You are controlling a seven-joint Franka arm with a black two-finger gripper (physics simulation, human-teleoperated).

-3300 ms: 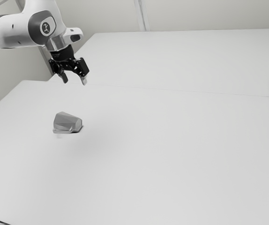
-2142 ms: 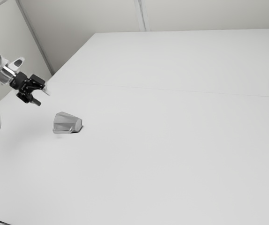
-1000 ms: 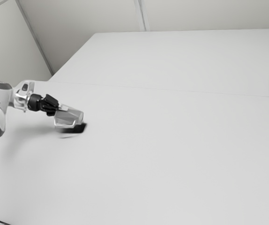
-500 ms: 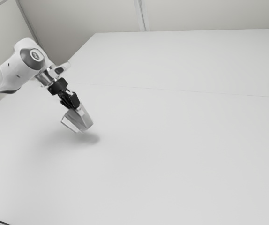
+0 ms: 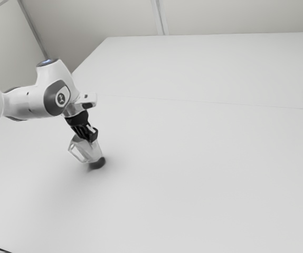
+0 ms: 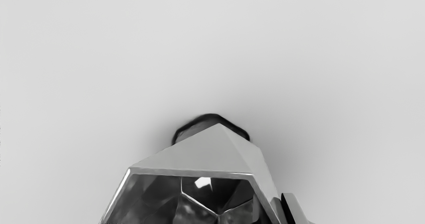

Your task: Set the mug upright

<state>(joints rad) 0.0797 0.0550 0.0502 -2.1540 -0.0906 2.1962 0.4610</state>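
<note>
Holding: the claw (image 5: 92, 138) is closed on the wall of the mug (image 5: 91, 152) near its rim (image 6: 192, 171), with one finger (image 6: 294, 205) against the outside.
Mug's place: over the left part of the tabletop (image 5: 193, 174), in the exterior view, directly below the claw.
Mug's lean: mouth up but not quite plumb; the base slants toward the exterior view's right, and the handle (image 5: 70, 147) sticks out to the left.
Base and tabletop: a dark shadow (image 5: 97, 164) lies close around the base; whether the two touch, I cannot tell.
Tipping risk: if the claw let go at this slant, the mug would land on one edge of its base and could roll onto its side; the lean and the off-centre weight of the handle would be the cause.
Slipping risk: the grip is high and at one side, so the smooth, slanted wall could pivot between the fingers if the base met the tabletop edge first.
Pressing risk: pushing down before the base is level might skid it or twist the rim in the grip.
Release risk: a finger backing out sideways could catch the rim and drag the mug over.
Inside the mug: dark, angular walls with a bright glint (image 6: 203, 182); I make out no drink or object, though part of the interior is hidden.
</note>
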